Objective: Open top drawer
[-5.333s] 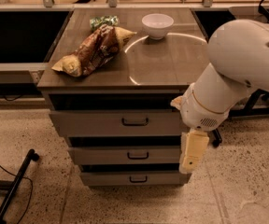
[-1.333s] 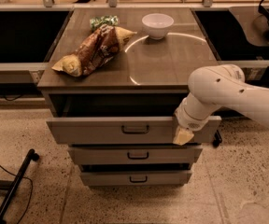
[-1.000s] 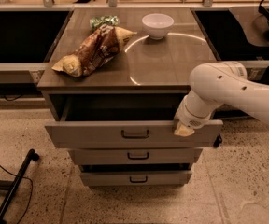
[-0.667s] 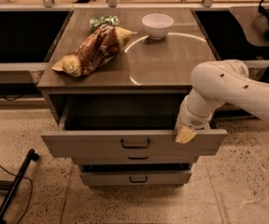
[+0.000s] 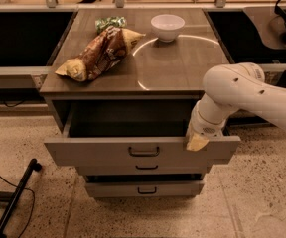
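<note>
The top drawer (image 5: pixel 98 151) of the small cabinet is pulled well out toward me; its dark inside shows and looks empty. Its grey-beige front carries a small dark loop handle (image 5: pixel 143 151) at the centre. My white arm comes in from the right. The gripper (image 5: pixel 196 142) sits at the drawer front's top edge, right of the handle, its yellowish tip hooked over the rim. Two narrower drawer fronts (image 5: pixel 145 187) below stay shut.
On the cabinet top (image 5: pixel 173 68) lie a brown chip bag (image 5: pixel 101 53), a green packet (image 5: pixel 109 23) and a white bowl (image 5: pixel 167 27). Dark counters flank the cabinet. A black stand leg and cable (image 5: pixel 11 202) lie on the speckled floor at the left.
The top drawer has slid from nearly shut to well open, toward me. The arm dropped from in front of the drawers, came to the drawer's top edge and moved out with it.
</note>
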